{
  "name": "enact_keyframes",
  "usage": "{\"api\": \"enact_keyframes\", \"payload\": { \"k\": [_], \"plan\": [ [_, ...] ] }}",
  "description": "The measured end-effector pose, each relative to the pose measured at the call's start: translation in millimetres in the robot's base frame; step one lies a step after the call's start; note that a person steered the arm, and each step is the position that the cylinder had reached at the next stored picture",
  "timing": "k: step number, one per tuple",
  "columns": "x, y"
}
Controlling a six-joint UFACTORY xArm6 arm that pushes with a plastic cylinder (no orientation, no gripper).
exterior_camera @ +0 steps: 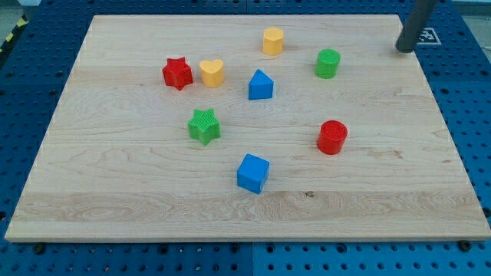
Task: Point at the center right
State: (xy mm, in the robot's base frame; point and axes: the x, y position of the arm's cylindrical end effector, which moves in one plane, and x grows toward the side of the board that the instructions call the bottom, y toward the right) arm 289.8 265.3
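A wooden board (115, 192) holds eight small blocks: two red, two yellow, two green, two blue. In the upper left sit a red star (177, 73) and, just beside it, a yellow heart (212, 73). A yellow cylinder-like block (273, 41) and a green cylinder (327, 63) lie near the top. A blue house-shaped block (261, 85) sits centrally, a green star (204, 126) below left, a blue cube (253, 172) lower centre, and a red cylinder (332, 137) at centre right. The rod's tip (403, 49) rests at the upper right edge, well apart from every block. The arm has no gripper.
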Motion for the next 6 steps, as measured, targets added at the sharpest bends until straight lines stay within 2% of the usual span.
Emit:
{"api": "enact_keyframes", "payload": {
  "k": [1,3,4,6],
  "plan": [
    [-1,-37],
    [3,-53],
    [49,-41],
    [178,-42]
  ]
}}
